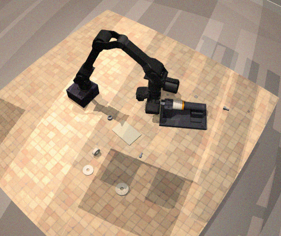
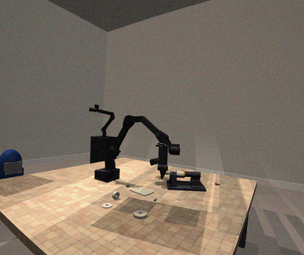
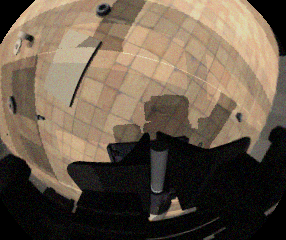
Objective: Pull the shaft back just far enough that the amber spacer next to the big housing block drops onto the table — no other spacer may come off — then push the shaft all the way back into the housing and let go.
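Observation:
My gripper [image 2: 162, 177] [image 3: 152, 135] is shut on the grey shaft [image 2: 167, 173] [image 3: 158, 170] at its free end, left of the fixture in the top and exterior views. The fingertips are hidden in the top view. The amber spacer [image 1: 182, 104] [image 2: 184, 173] is still up on the shaft line, against the big dark housing block [image 1: 195, 105] [image 2: 194, 174]. The white spacers [image 1: 177, 104] [image 2: 179, 173] sit beside it, between it and the smaller support block [image 1: 168, 103] [image 2: 172, 177]. All stand on the dark base plate [image 1: 173, 120] [image 2: 185, 188].
A pale flat plate [image 1: 127, 134] [image 2: 142, 191] [image 3: 63, 75] lies left of the fixture towards the front. A dark ring [image 1: 109, 117], an upright ring [image 1: 96, 151], a white washer [image 1: 84, 169] and a larger washer [image 1: 117, 190] lie farther off. Bolts [image 1: 140, 155] [image 1: 226, 108] lie in front and right.

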